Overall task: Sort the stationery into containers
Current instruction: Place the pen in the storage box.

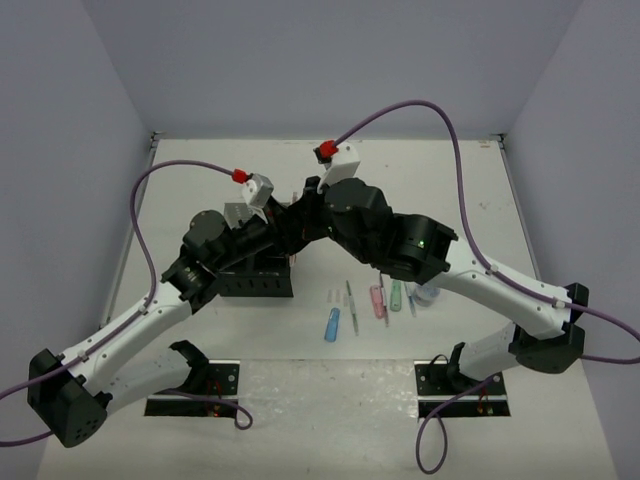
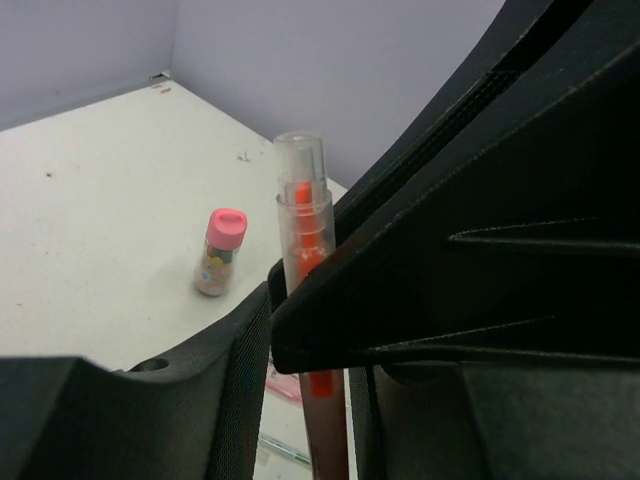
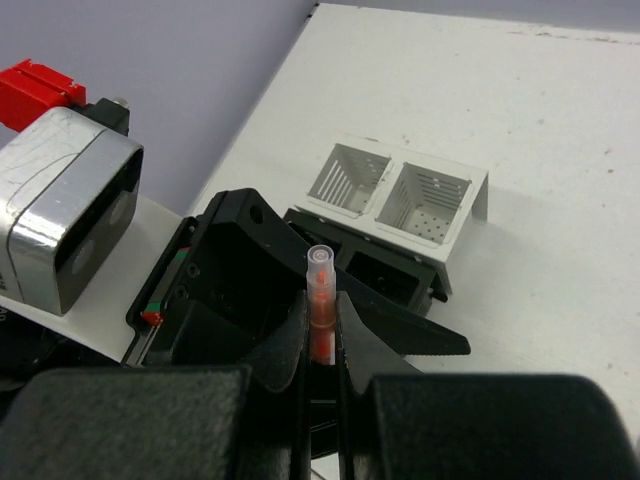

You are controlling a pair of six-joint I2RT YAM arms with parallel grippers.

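Observation:
An orange pen with a clear cap stands upright between my right gripper's fingers, which are shut tight on it. My left gripper is open around the same pen, with a gap showing on the pen's left side. Its black fingers flank the right gripper. The two grippers meet above the organiser, with black compartments and white mesh ones. A pink-capped bottle stands on the table. A blue capsule, a grey pen, a pink pen, a green pen and a round tub lie at centre.
Purple cables arch over both arms. The left wrist camera housing sits close to the right gripper. Grey walls close in the table at the back and sides. Black base plates are at the near edge.

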